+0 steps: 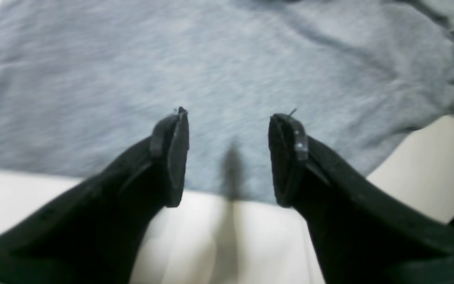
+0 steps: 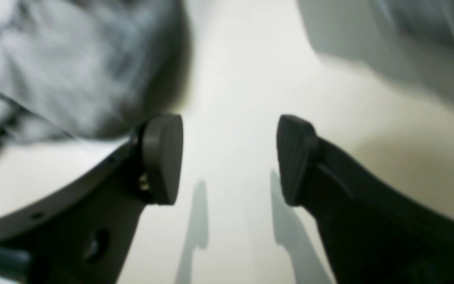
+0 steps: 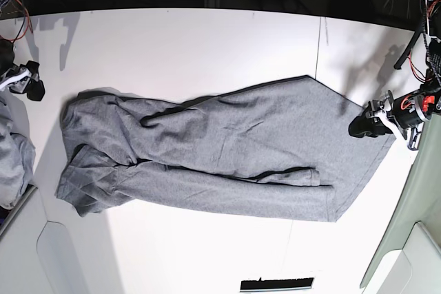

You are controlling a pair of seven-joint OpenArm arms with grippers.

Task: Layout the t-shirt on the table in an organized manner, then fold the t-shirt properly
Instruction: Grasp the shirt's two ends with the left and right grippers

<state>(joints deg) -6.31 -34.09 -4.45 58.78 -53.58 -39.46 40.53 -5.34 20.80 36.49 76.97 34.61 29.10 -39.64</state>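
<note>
Scene: a heather-grey t-shirt (image 3: 207,153) is lying stretched lengthwise across the white table (image 3: 193,39), already doubled over along its length, with the upper layer creased and the narrow end bunching toward the base view's left.

Left gripper: the left gripper (image 1: 229,157) is hovering with its jaws standing wide and nothing between them, poised right over the shirt's straight edge where grey cloth is meeting white tabletop.

Right gripper: the right gripper (image 2: 229,159) is hanging over bare table with jaws likewise wide apart and empty, blurred grey cloth showing to either side of it in its wrist view.

Step in hand: judging by the lie of the cloth, the arms are lining up for a fresh grasp at the shirt's two ends, either to smooth it or to take the next fold.

Doing it well: the left gripper is best pinching right at the hem corner, catching both layers together so that the lower one is not dragging; the right gripper needs to come in over the crumpled end first, since it is now well apart from the shirt.

Watch for: the ridge running along the middle of the shirt is likely getting folded in unless the cloth is pulled taut before it is lifted.

Writing: no brand, label or print is showing on the shirt, the table or the grippers.
</note>
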